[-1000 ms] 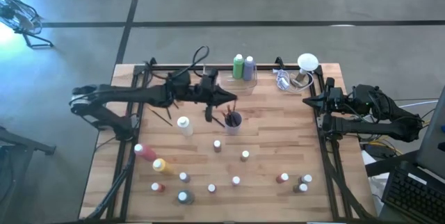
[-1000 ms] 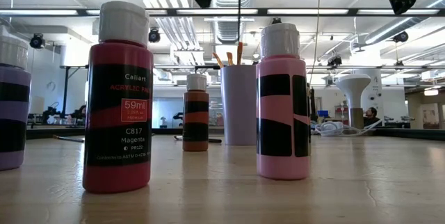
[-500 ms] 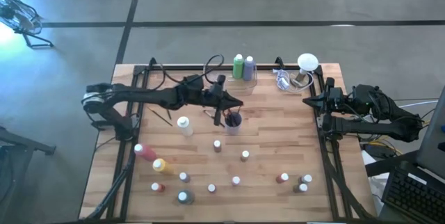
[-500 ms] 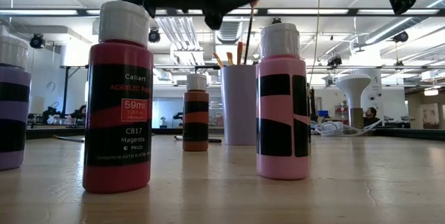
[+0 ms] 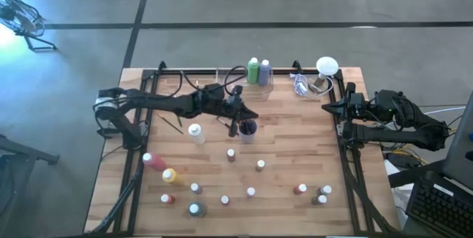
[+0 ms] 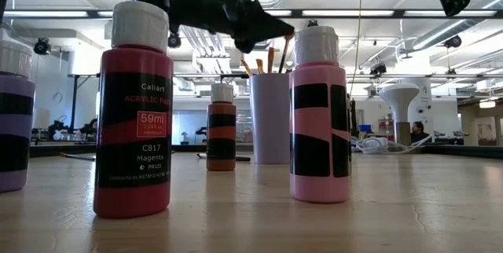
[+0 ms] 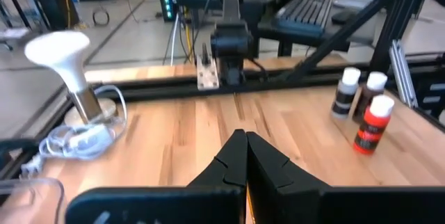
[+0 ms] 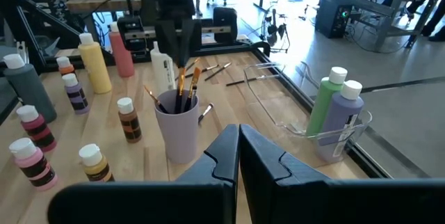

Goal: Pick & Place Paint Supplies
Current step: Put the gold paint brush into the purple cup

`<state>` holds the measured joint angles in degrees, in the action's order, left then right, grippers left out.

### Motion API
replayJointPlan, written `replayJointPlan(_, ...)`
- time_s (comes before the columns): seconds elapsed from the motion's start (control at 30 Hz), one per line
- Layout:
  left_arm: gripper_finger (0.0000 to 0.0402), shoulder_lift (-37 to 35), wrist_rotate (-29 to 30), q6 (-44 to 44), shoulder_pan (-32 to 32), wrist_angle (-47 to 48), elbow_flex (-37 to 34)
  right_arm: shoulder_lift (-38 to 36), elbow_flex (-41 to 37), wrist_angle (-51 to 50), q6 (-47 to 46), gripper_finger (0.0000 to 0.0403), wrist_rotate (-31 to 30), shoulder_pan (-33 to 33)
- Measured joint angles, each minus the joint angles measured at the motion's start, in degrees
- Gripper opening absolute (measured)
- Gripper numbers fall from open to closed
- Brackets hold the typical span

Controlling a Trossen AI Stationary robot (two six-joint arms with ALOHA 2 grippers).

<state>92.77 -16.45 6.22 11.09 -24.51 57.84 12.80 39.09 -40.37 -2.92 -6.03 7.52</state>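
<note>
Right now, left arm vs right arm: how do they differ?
The left gripper reaches over the table to the lavender cup of brushes, shut on a paintbrush above it. The right gripper waits at the table's right edge, shut on nothing. Both are dark and have their jaws closed.

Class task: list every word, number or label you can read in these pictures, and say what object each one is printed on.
All readable text is on the red paint bottle in the low view:
"Caliart"
"ACRYLIC PAINT", partly cut off at the curve
"59ml"
"C817"
"Magenta"
The fine print under "59ml" and along the bottom of the label is too small to read.
The pink bottle and orange bottle show no readable text.
</note>
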Motion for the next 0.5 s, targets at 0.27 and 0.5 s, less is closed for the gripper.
replayJointPlan(0.27,0.0,1.59,0.02,-0.01,0.04,1.48,0.0,0.0,0.0,-0.01,0.02,0.0008,-0.01,-0.01)
replayJointPlan(0.5,0.0,1.77,0.93,0.84,0.04,4.34,0.0,0.0,0.0,-0.01,0.07,0.0008,0.01,0.0)
